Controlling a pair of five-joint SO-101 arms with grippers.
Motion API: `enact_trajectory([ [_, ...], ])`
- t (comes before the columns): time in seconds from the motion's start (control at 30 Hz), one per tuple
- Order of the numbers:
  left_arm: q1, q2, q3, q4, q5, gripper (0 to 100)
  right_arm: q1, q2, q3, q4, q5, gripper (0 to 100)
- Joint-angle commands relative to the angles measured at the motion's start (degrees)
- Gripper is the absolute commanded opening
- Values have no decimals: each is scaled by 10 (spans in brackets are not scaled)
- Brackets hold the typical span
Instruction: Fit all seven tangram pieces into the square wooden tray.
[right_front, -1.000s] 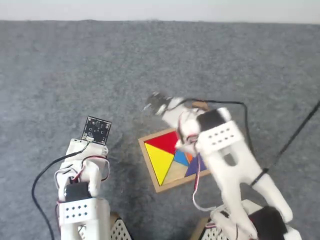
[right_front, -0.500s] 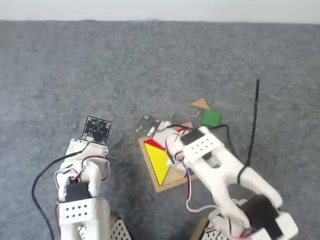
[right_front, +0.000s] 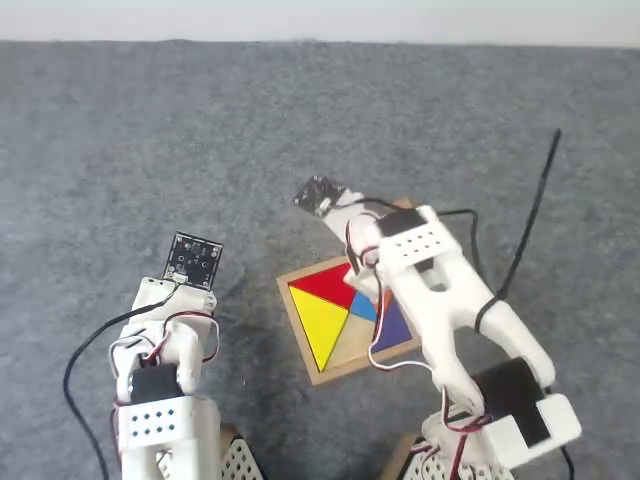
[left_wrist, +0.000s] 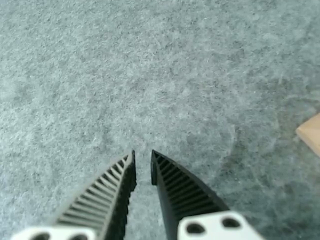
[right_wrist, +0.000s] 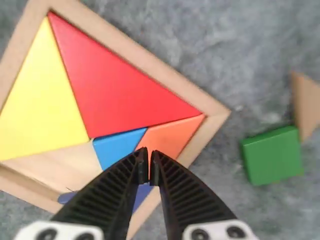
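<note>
looking at where this stands: the tray (right_wrist: 150, 66) sits on the grey carpet (left_wrist: 150, 75) with the red triangle (right_wrist: 115, 95), yellow triangle (right_wrist: 40, 100), a small blue piece (right_wrist: 115, 147) and an orange one (right_wrist: 172, 135) lying flat inside. there's a purple piece (right_front: 395, 325) in there too, and a patch of bare wood (right_wrist: 55, 167) not filled yet.

two pieces are out on the carpet just beside the tray's corner: a green square (right_wrist: 272, 155) and a tan triangle (right_wrist: 305, 105), close to each other.

right gripper (right_wrist: 149, 167) hangs over the blue/orange seam, fingers pinched nearly together with nothing between them. left gripper (left_wrist: 143, 160) is parked over plain carpet, off to the tray's side, only a sliver of gap, also empty.

handling-wise i'd guess these are thin painted wood: light, stiff, not fragile, but smooth enough to squirt out of a sloppy pinch. they lie low on soft carpet, so the fingers probably need to press down a bit to catch the edges. for the green square, take it across two opposite flat sides, centred. the triangle looks trickier since its sides slant, so i'd clamp near the middle and expect some twisting.
</note>
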Motion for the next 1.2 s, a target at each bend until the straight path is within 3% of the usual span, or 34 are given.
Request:
enact_trajectory([
  [0.0, -4, -9, -3, -1, -4, 48, 41, -49, -96, 64, 11, 33],
  [0.23, -4, -9, -3, -1, -4, 48, 165, -47, -178, 99, 6, 41],
  [0.3, -4, -9, -3, -1, -4, 48, 186, -22, -180, 95, -18, 84],
  [0.43, -4, -9, -3, -1, -4, 48, 205, 47, -180, 76, -26, 199],
  [0.6, -3, -9, -3, -1, -4, 48, 194, 134, -182, 29, -32, 206],
  [0.8, -3, -9, -3, -1, -4, 48, 189, 197, -239, 9, -166, 209],
  [1.0, -3, -9, -3, -1, -4, 48, 188, 208, -261, 10, -178, 219],
  [1.17, -3, -9, -3, -1, -4, 48, 185, 211, -261, 15, -308, 299],
])
